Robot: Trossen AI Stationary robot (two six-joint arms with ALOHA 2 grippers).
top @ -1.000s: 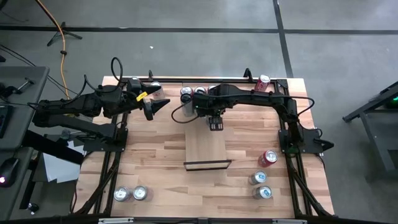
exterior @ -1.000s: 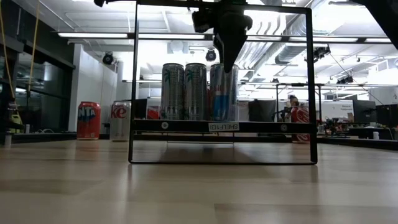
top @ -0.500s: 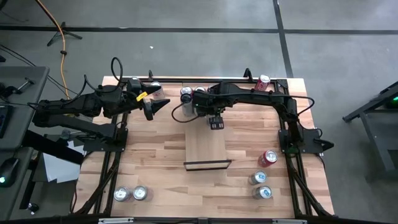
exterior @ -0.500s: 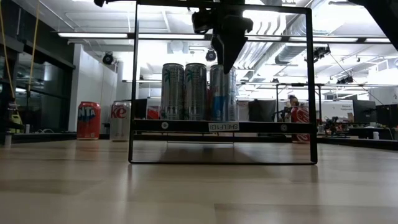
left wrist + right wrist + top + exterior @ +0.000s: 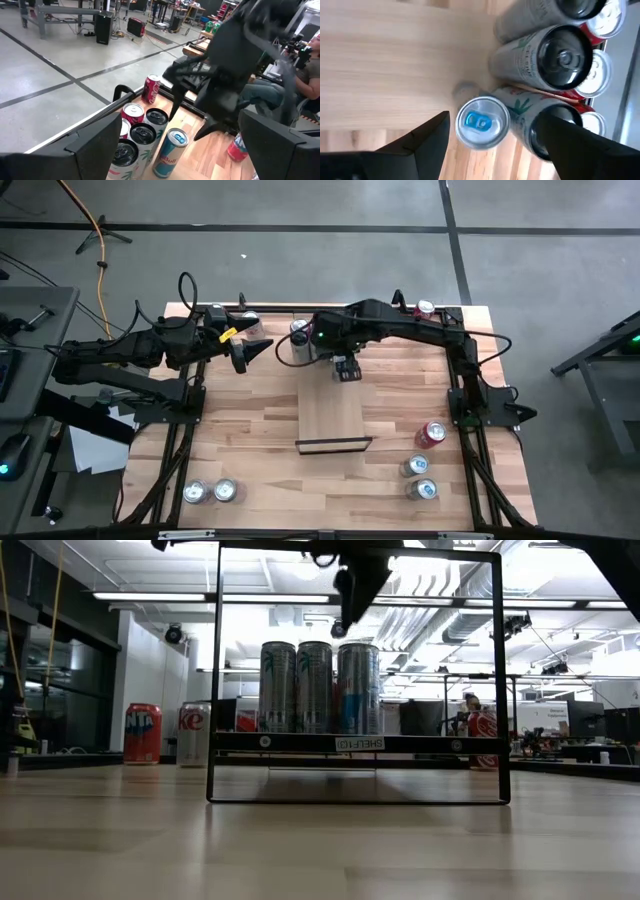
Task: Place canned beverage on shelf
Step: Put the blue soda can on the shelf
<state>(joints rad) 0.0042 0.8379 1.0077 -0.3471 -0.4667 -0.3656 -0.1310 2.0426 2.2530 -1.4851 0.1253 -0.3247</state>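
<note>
– Canned beverage (image 5: 358, 686), position please.

– It stands upright at the far end of the shelf (image 5: 330, 420), in front of a row of three tall silver cans (image 5: 296, 686). It is just beside the nearest one; I cannot tell whether they touch.

– State of the right tool (image 5: 345, 370)?

– Released. It hangs above the blue-topped can with its fingers spread and nothing between them. The low view shows clear air between the fingertips and the can top.

– And the left tool (image 5: 258, 350)?

– Also spread wide and empty, waiting over the far left part of the table (image 5: 250, 440), apart from the row.

– Hazards from here?

– In my judgement, three. First, the right tool sits directly over the can. If the arm pulls away sideways before it has enough height, a finger could clip the rim and tip the can. Second, the row is tightly packed, so one can going over would likely take its neighbours with it. Third, the shelf is narrow and the row fills its far end, with red cans (image 5: 142, 733) crowded on the table behind. A toppled can could roll off the board into that group.

– Recommendation?

– Lift straight up first, then move across. The left arm should hold off until the right arm is clear.
</note>
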